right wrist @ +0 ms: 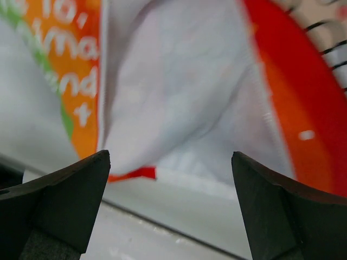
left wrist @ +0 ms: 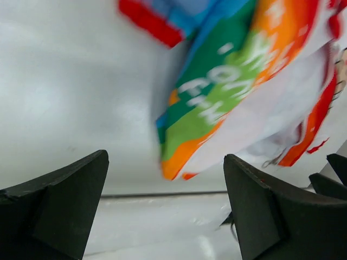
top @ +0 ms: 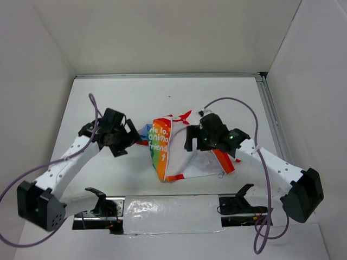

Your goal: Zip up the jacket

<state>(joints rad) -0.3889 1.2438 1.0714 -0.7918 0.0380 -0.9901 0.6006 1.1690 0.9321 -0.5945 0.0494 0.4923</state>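
Note:
The jacket (top: 179,151) lies crumpled in the middle of the table, rainbow-striped panel with white lettering on its left, white fabric and red-orange trim on its right. My left gripper (top: 132,140) is open and empty just left of it; the left wrist view shows the striped panel (left wrist: 217,92) ahead of the jaws, apart from them. My right gripper (top: 190,142) is open and empty over the jacket's right half; the right wrist view shows white fabric (right wrist: 179,97) and a red band (right wrist: 293,108) beyond the jaws. The zipper is not clearly visible.
White walls enclose the table (top: 108,103) on three sides. A metal rail (top: 274,124) runs along the right edge. A taped strip with two black clamps (top: 97,200) lies along the near edge between the arm bases.

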